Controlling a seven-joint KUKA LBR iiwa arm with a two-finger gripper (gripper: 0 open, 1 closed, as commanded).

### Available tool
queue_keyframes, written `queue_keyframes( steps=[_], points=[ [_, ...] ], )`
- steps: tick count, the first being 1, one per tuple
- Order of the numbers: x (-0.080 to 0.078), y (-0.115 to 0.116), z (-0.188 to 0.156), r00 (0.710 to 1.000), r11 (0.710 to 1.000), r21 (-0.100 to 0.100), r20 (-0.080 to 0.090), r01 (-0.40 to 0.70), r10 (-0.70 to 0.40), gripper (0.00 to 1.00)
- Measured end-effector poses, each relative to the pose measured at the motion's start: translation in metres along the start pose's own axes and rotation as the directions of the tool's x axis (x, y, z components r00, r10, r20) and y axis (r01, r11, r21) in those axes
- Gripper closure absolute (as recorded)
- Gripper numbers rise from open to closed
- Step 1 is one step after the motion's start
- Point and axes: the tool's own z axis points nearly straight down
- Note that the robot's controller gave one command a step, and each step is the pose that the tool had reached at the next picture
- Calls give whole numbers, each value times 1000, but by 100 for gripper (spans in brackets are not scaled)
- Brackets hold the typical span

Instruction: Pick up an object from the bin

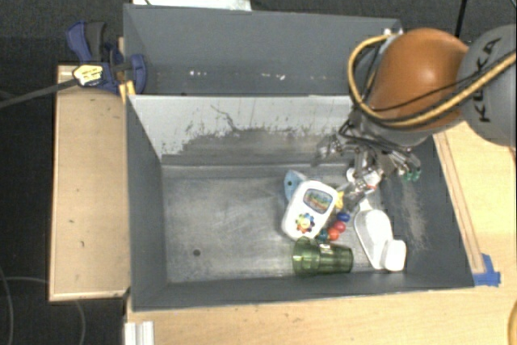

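Four small things huddle on the floor of the grey bin [218, 198], toward its 4 o'clock corner, while the remaining floor lies bare and scuffed. Leftmost is a white toy [309, 210] with a rounded body and coloured buttons on its face, tilted on a slant; a pale blue piece [292, 185] peeps out at its 11 o'clock, and red and blue beads [334, 231] sit touching its 5 o'clock edge. A green clear cup [321, 258] lies on its side just beside the toy at 6 o'clock. A white bottle [378, 238] lies at the toy's 3 o'clock, its cap end pointing toward 5 o'clock. The arm's orange cover [416, 77], looped with cables [359, 85], hangs over the bin's 2 o'clock side. Below it the pincer [363, 176] is low in the bin, just beside the toy's 1 o'clock corner and at the bottle's 12 o'clock. Whether the pincer is released or clenched cannot be told.
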Motion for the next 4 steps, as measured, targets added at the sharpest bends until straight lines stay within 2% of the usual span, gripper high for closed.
queue_keyframes(
  steps=[1, 2, 3, 4],
  points=[
    [15, -14, 23, 1000, 1000, 1, -1, 9, -9, 0],
    [-6, -13, 82, 976, 977, 9, 11, 215, -215, 0],
    [-1, -21, 85, 999, 999, 5, 20, 49, -50, 100],
    [-1, -21, 85, 999, 999, 5, 20, 49, -49, 100]
  ],
)
